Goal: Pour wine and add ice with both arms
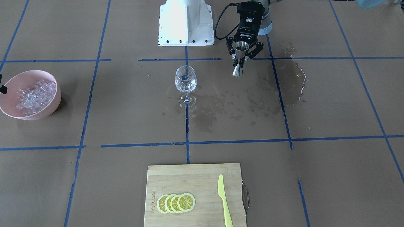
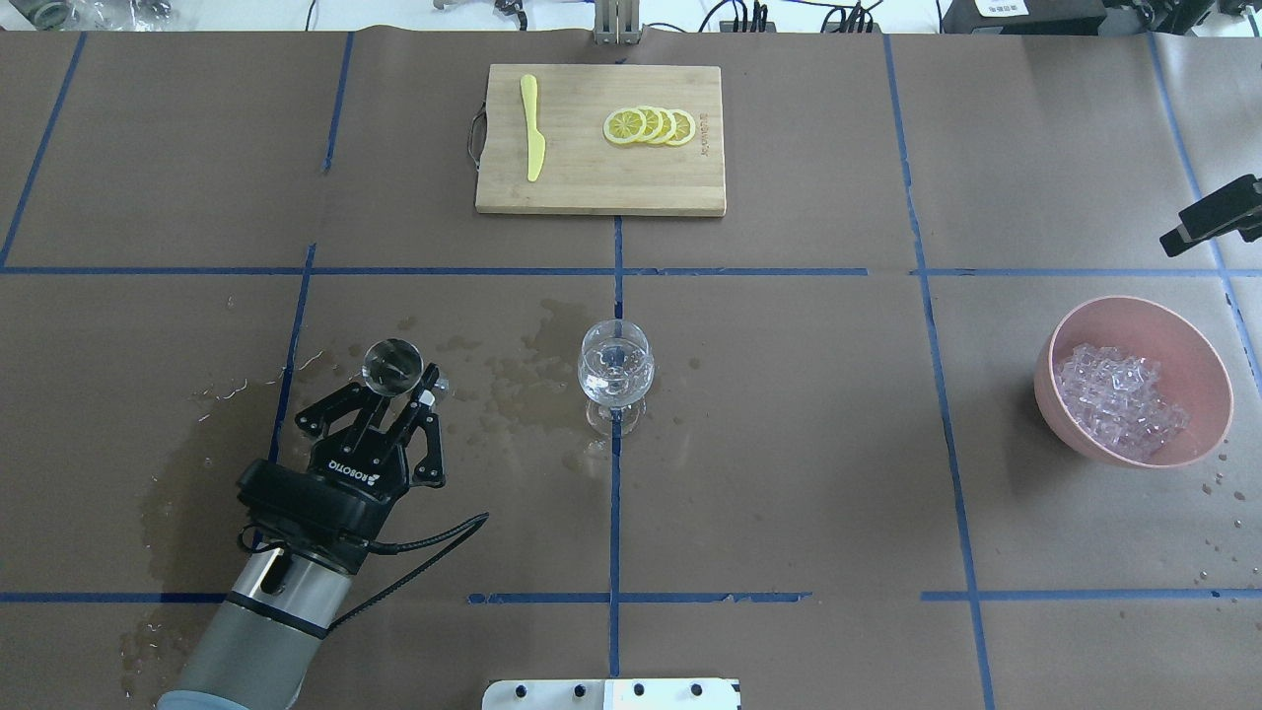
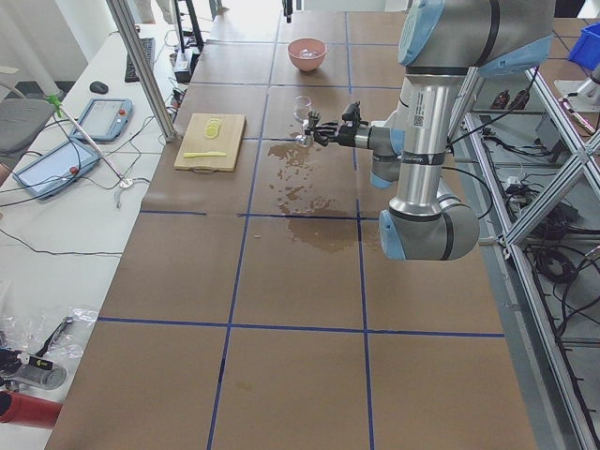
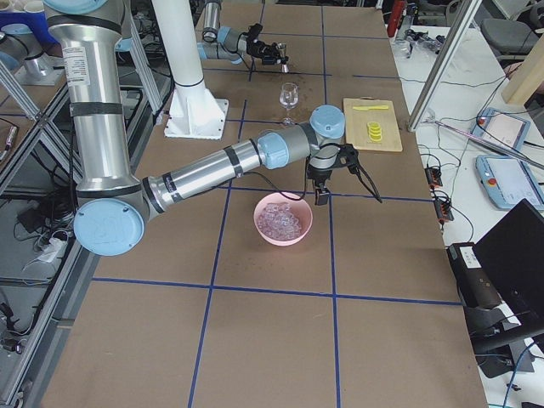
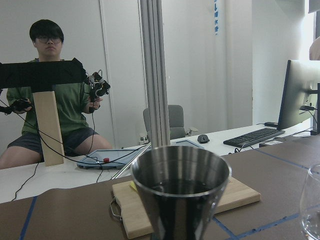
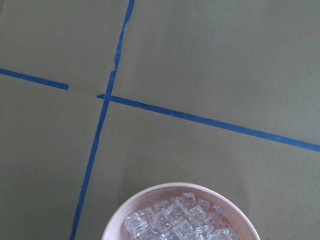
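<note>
My left gripper is shut on a steel jigger and holds it upright above the wet table, apart from the wine glass on the robot's right side of it. In the left wrist view the jigger seems to hold a little clear wine. I cannot tell whether the glass holds liquid. The ice lies heaped in a pink bowl. My right gripper hangs over the bowl's far rim; its jaws are not readable.
Wet spill patches darken the paper between glass and jigger. A bamboo cutting board with lemon slices and a yellow knife lies at the far side. The white pedestal base stands behind the glass.
</note>
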Robot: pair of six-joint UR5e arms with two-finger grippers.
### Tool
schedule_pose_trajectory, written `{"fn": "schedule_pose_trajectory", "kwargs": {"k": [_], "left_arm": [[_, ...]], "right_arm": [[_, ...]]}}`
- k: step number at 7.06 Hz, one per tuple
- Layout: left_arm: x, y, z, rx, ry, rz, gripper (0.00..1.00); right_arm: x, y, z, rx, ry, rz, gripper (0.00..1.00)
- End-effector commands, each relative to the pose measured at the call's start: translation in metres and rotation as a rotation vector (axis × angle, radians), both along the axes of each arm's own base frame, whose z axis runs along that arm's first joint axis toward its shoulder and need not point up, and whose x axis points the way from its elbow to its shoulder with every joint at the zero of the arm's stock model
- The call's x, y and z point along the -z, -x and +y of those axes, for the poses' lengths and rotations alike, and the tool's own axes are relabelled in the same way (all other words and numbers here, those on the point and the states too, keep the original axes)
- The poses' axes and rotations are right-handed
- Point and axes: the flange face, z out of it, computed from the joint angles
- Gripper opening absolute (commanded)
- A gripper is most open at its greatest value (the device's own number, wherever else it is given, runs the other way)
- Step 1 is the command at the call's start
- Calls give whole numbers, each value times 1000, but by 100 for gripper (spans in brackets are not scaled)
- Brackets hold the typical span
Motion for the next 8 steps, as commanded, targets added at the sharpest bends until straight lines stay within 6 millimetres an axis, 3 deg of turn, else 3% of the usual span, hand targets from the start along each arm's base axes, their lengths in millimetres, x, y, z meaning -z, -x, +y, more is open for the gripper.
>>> {"fn": "schedule_pose_trajectory", "kwargs": {"k": [1,2,3,5,7,8], "left_arm": [[23,-9,-17,-12,-16,-35,0],[40,-28,-23,-3,-10,-174,0],[75,-41,-34,19,-20,-256,0],[81,-48,-42,18,-43,-381,0],[85,-52,-48,36,-83,-556,0],[96,-61,-49,34,-92,-637,0]], "right_arm": [[9,16,9,20,-2,-3,100],[3,21,14,32,10,1,100],[4,21,15,31,-4,-4,100],[-10,20,24,27,-14,-8,100],[-9,20,24,26,-17,-11,100],[-9,21,24,19,-6,-11,100]]}}
